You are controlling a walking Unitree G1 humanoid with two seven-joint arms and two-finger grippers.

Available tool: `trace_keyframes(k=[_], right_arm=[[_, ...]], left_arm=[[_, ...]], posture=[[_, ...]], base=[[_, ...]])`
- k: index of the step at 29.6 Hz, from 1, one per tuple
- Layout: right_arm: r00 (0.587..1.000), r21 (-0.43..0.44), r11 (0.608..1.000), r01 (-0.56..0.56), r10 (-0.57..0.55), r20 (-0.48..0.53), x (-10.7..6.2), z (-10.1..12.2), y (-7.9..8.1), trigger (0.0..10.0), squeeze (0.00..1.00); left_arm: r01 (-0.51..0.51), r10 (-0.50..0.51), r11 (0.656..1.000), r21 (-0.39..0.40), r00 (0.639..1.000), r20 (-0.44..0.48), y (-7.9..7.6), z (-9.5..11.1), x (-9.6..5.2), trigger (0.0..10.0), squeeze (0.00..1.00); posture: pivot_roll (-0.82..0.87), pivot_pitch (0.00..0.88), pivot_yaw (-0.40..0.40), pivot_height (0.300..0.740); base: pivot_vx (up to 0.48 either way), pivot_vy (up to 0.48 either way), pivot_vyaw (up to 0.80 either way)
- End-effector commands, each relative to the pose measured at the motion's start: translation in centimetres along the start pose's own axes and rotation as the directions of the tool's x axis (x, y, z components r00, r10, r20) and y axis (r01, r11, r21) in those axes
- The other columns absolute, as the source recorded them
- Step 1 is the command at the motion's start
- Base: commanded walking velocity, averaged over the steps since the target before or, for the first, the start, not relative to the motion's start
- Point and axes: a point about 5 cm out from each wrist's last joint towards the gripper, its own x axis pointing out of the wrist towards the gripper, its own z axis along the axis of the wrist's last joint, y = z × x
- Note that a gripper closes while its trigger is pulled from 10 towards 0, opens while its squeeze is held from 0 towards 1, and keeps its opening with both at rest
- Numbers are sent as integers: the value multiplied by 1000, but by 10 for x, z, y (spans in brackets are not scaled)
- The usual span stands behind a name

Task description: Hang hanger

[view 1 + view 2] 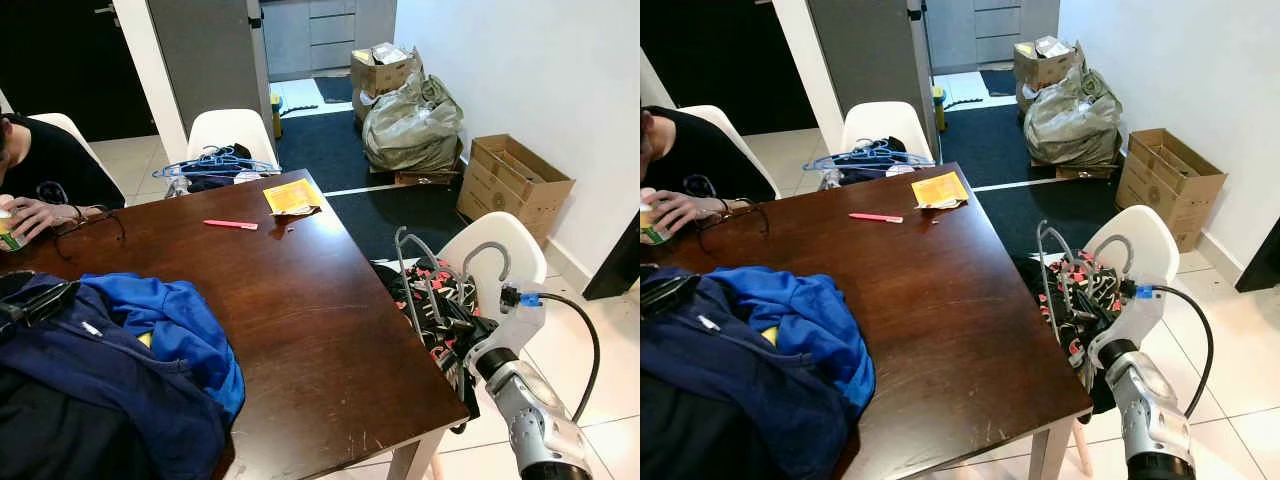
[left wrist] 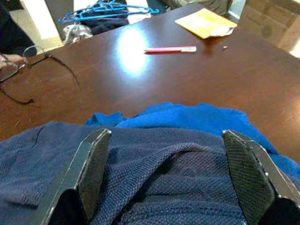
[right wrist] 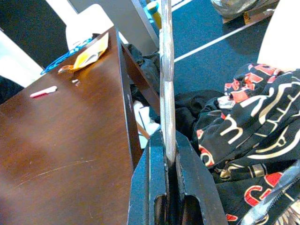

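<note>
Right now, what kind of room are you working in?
Most likely a home dining area used for sorting laundry. A dark wooden table with white chairs holds a pile of blue clothes, more garments lie on a chair, and the right gripper is shut on a grey hanger.

A dark wooden table [image 1: 300, 300] carries a heap of blue clothes [image 1: 130, 370] at its near left corner, a pink pen [image 1: 231, 225] and a yellow envelope [image 1: 292, 196] toward the far end, and a pair of glasses [image 1: 85, 225] just beside a seated person's hand [image 1: 35, 215]. White chairs [image 1: 232, 133] stand round it. By the far wall sit a stuffed grey bag [image 1: 412, 125] and open cardboard boxes [image 1: 515, 180].
</note>
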Motion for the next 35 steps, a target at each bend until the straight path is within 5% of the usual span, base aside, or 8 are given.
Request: trace_keyframes(k=[1, 7, 8, 10, 28, 31, 33, 35], right_arm=[[1000, 9, 1000, -14, 14, -10, 0, -2, 3, 10000, 0], [1000, 11, 1000, -14, 14, -9, 0, -2, 4, 10000, 0], [1000, 11, 1000, -13, 14, -9, 0, -2, 4, 10000, 0], [1000, 10, 1000, -12, 12, -8, 0, -2, 4, 10000, 0], [1000, 9, 1000, -9, 9, -11, 1, -2, 3, 10000, 0], [1000, 7, 1000, -10, 10, -13, 1, -2, 2, 10000, 0], [1000, 7, 1000, -10, 10, -13, 1, -2, 2, 10000, 0], [1000, 5, 1000, -11, 11, -14, 1, -2, 2, 10000, 0]], left_arm=[[-5, 4, 1000, -2, 999, -42, 0, -8, 0, 10000, 0], [11, -11, 1000, 3, 998, -57, -1, -9, 2, 10000, 0], [13, -13, 1000, 6, 998, -58, -1, -9, 2, 2196, 0], [19, -18, 1000, 14, 998, -60, -1, -8, 3, 0, 0], [61, -59, 995, 73, 998, -30, -7, 10, 9, 0, 0], [114, -144, 985, 130, 958, 247, -31, 79, 13, 0, 0], [114, -144, 985, 130, 958, 247, -31, 79, 13, 0, 0], [153, -216, 972, 176, 873, 438, -53, 130, 8, 0, 0]], posture=[[-7, 26, 38, 740], [-6, 30, 39, 740], [-6, 29, 39, 740], [-7, 32, 41, 740], [-10, 20, 42, 740], [-13, 22, 30, 740], [-13, 22, 30, 740], [-13, 21, 28, 740]], base=[[0, 0, 0], [0, 0, 0], [0, 0, 0], [0, 0, 0], [0, 0, 0], [0, 0, 0], [0, 0, 0], [0, 0, 0]])
